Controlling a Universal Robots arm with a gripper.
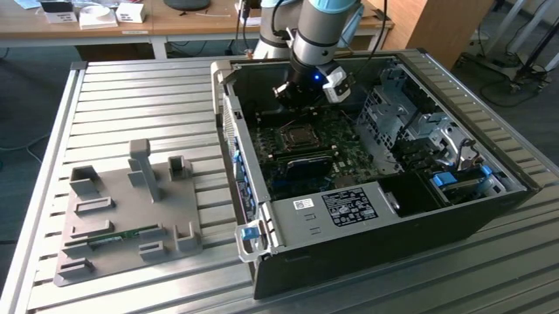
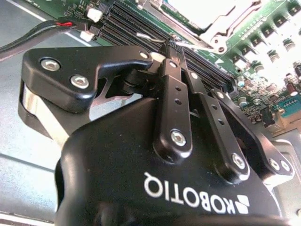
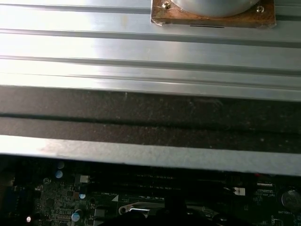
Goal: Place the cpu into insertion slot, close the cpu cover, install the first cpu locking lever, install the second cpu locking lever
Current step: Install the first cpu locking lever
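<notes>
Clenched gripper meets the lever by the cover, upper centre; I'd push slowly, tips square on it.

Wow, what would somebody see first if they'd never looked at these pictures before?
The big robot arm poking down into the open computer case, in the middle of the exterior view. Its black gripper, fingers pinched together, looms in the second wrist view close to the cpu cover on the green motherboard.
</notes>
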